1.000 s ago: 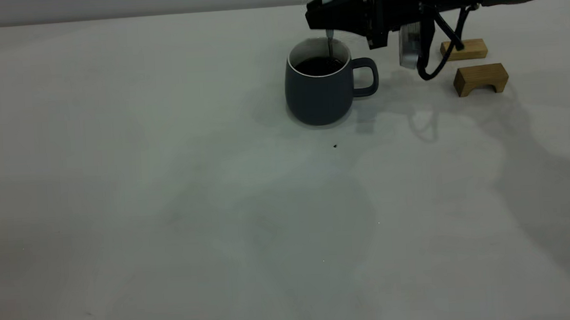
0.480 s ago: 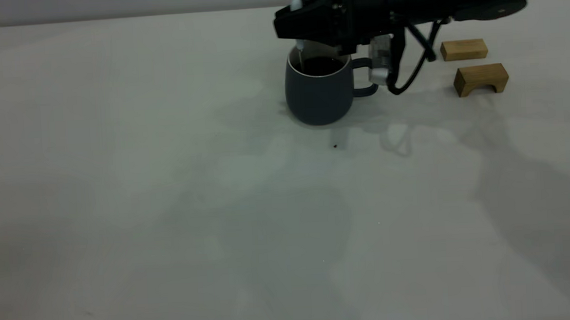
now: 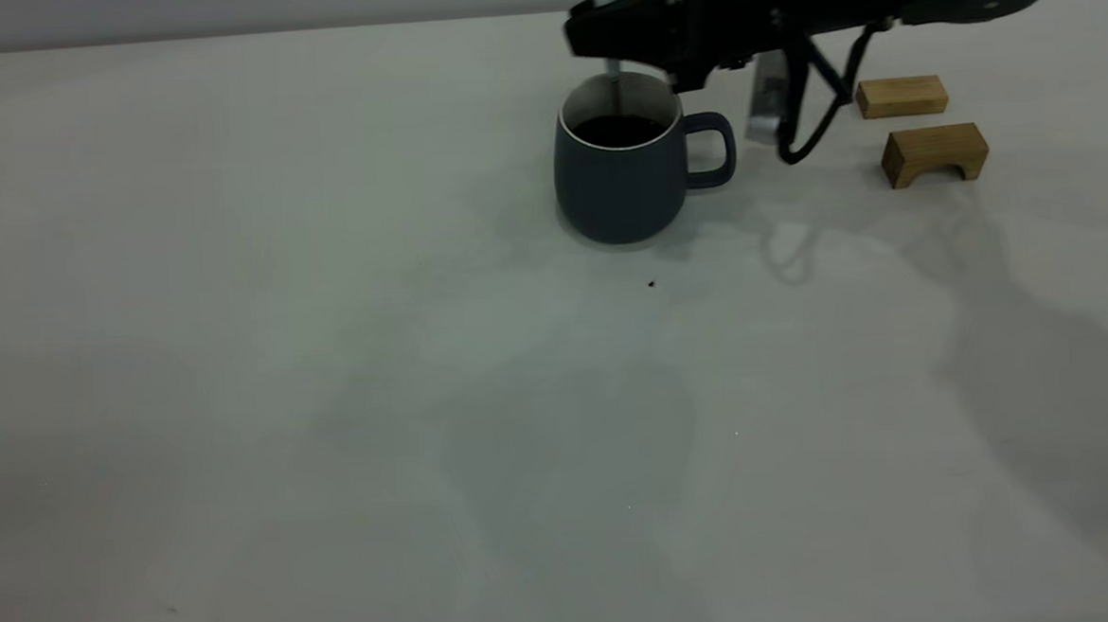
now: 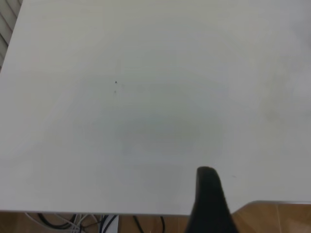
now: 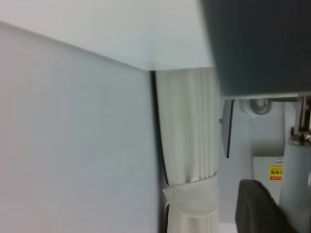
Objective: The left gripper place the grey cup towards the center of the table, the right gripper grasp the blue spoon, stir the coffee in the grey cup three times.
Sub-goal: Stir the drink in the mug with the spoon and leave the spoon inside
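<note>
- A pale wall (image 3: 216, 11) runs behind the off-white counter (image 3: 331, 408).
- Wooden floor (image 4: 272, 218) shows beyond the counter edge.
- A tied white curtain (image 5: 189, 145) hangs by a plain wall.

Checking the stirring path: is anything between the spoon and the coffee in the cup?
Nothing visible. The right gripper holds the spoon above the cup, its stem going straight down past the rim toward the coffee. The wooden blocks sit off to the side.
</note>
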Available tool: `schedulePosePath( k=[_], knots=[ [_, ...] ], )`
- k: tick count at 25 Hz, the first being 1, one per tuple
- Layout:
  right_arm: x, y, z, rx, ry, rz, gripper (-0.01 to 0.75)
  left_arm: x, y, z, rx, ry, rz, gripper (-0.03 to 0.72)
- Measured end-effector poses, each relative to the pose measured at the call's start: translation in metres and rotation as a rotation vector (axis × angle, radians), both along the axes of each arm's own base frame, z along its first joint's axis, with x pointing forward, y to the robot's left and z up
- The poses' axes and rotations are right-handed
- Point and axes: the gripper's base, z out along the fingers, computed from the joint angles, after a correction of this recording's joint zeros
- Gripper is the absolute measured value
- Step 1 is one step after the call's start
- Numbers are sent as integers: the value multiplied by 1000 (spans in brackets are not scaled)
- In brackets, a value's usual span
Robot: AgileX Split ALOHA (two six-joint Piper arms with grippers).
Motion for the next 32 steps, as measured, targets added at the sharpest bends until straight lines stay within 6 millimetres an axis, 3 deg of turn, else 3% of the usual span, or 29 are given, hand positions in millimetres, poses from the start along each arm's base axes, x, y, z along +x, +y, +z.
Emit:
schedulePosePath(
  k=[6,13,23,25,32],
  knots=[
    [-4,-16,1,-10,-59,101,106,0,0,0,0,0,0,585],
    [-15,-13,0,-23,-66,236,106,0,0,0,0,0,0,585],
    [-19,-13,-1,-31,-67,275,119,0,0,0,0,0,0,585],
    [-19,-13,-2,-40,-67,281,157,0,0,0,-1,0,-1,585],
    [-20,-13,-3,-57,-74,299,460,0,0,0,-1,0,-1,585]
  ],
)
